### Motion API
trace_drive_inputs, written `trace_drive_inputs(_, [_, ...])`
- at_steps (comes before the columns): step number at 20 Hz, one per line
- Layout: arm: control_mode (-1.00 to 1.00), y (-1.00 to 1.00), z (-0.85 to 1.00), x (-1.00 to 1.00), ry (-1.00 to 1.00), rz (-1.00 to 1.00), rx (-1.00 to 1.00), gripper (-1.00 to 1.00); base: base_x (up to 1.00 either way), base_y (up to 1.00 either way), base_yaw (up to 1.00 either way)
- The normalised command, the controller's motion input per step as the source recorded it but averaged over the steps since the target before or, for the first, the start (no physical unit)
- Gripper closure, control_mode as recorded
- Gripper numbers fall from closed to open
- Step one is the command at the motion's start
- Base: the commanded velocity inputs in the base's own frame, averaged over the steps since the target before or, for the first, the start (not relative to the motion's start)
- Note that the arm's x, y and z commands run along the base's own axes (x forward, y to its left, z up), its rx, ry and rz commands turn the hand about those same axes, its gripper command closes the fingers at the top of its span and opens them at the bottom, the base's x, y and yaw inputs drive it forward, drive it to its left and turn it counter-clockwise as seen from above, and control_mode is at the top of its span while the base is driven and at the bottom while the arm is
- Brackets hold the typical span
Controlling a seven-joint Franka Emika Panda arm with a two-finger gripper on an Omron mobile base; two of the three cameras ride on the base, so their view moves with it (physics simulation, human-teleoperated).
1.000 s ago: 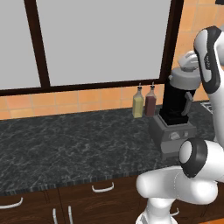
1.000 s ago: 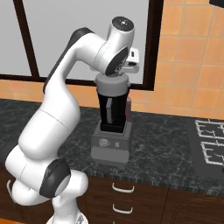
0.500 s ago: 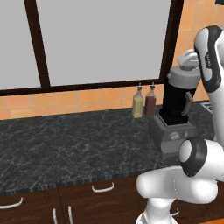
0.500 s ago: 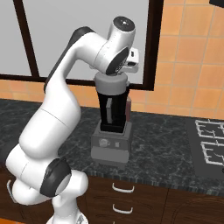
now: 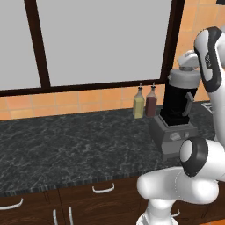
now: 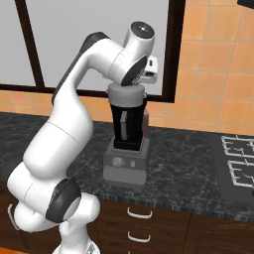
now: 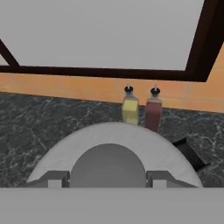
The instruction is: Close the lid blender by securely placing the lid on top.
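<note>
Lid (image 6: 127, 93) sits on the rim of the blender (image 6: 128, 141), level as far as both base views show; jar stands on its grey base on the dark worktop (image 5: 66, 145). Pincer (image 7: 107, 177) is clenched on the lid's raised centre knob, a finger at each side in the hand view. Two small bottles (image 7: 141, 112) stand at 12 o'clock beyond the lid there. Judgement: placement looks essentially done; left are a firm seat, release and withdrawal upward.
</note>
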Motion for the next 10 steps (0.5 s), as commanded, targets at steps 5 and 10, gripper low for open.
trace_drive_inputs(5, [-1.0,-0.01,0.0,0.05,-0.08,0.0,0.0,1.0,0.0,0.0,0.0])
trace_drive_inputs(10, [-1.0,0.0,0.11,0.12,-0.12,0.0,0.0,1.0,0.0,0.0,0.0])
